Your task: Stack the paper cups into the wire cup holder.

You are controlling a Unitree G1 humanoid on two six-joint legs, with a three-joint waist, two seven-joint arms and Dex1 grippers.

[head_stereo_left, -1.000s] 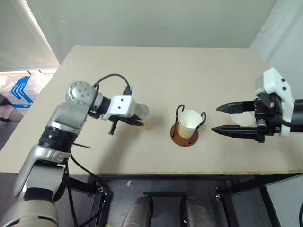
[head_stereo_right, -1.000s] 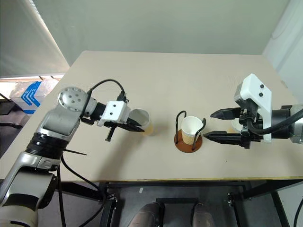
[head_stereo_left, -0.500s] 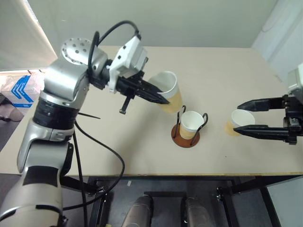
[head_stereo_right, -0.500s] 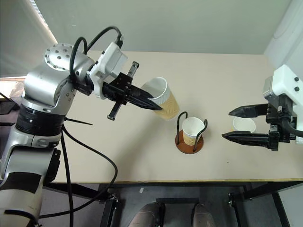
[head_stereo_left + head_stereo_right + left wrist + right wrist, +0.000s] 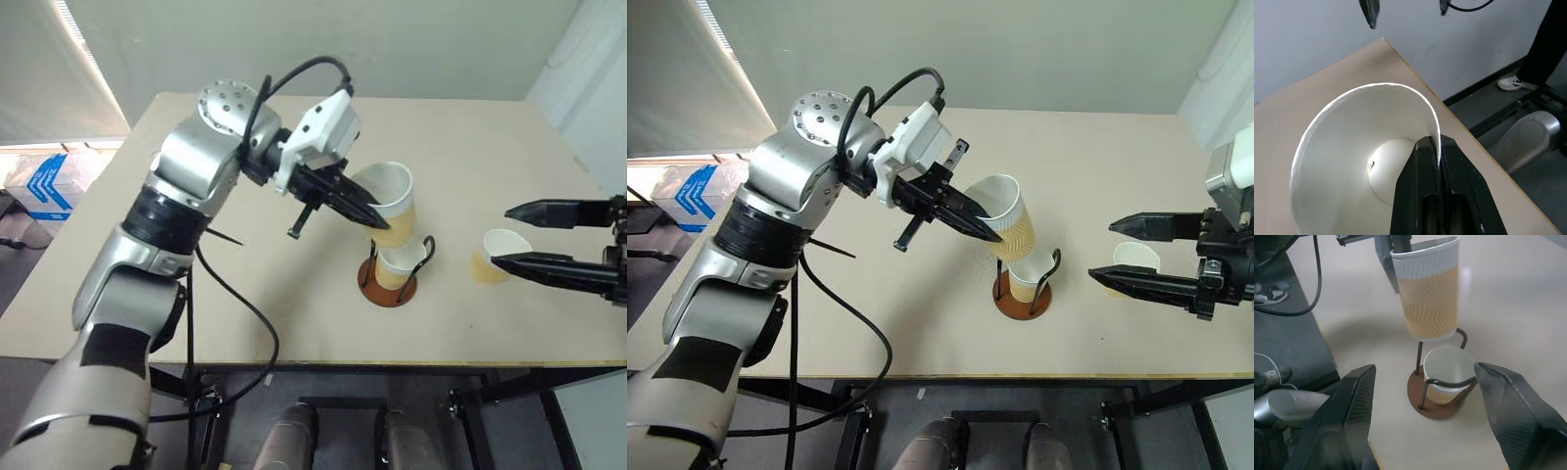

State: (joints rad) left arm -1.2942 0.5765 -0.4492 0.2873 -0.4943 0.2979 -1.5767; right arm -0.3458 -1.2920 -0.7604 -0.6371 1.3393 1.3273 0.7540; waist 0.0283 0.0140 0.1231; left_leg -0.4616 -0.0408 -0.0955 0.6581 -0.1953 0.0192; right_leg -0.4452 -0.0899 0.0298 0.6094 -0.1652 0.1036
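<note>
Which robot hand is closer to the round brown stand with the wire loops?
Left. The left gripper holds a tan paper cup just above the round brown wire cup holder; the open right gripper waits off to its side.

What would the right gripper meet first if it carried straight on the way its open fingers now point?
Probably the wire cup holder with the cup standing in it: the right wrist view frames them between the right gripper's open fingers. The cup held by the left gripper hangs higher, likely above that line; depth is uncertain.

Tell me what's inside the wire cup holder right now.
One paper cup stands upright in the wire cup holder, looking empty. The left gripper holds a second cup above it. The holder's base beneath the cup is covered.
</note>
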